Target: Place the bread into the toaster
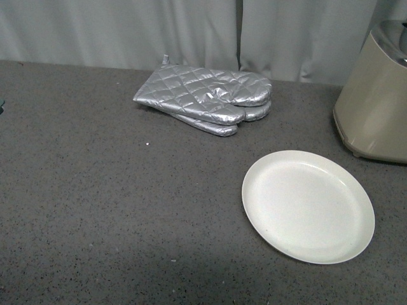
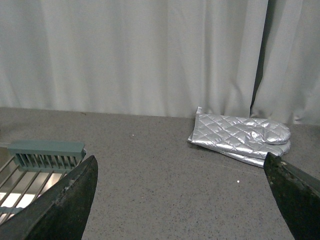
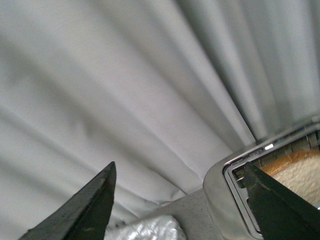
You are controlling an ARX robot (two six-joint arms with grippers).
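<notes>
The beige toaster (image 1: 376,101) with its silver top stands at the right edge of the front view, partly cut off. In the right wrist view the toaster's silver top (image 3: 220,195) shows an open slot with the light-brown bread (image 3: 300,172) sitting in it. My right gripper (image 3: 182,200) is open and empty, raised and pointing level, back in front of the toaster. My left gripper (image 2: 182,200) is open and empty above the grey table. Neither arm shows in the front view.
An empty round white plate (image 1: 308,204) lies in front of the toaster. Silver quilted oven mitts (image 1: 206,96) lie at the back middle, also in the left wrist view (image 2: 240,136). A grey-green wire rack (image 2: 35,167) sits by my left gripper. Grey curtain behind.
</notes>
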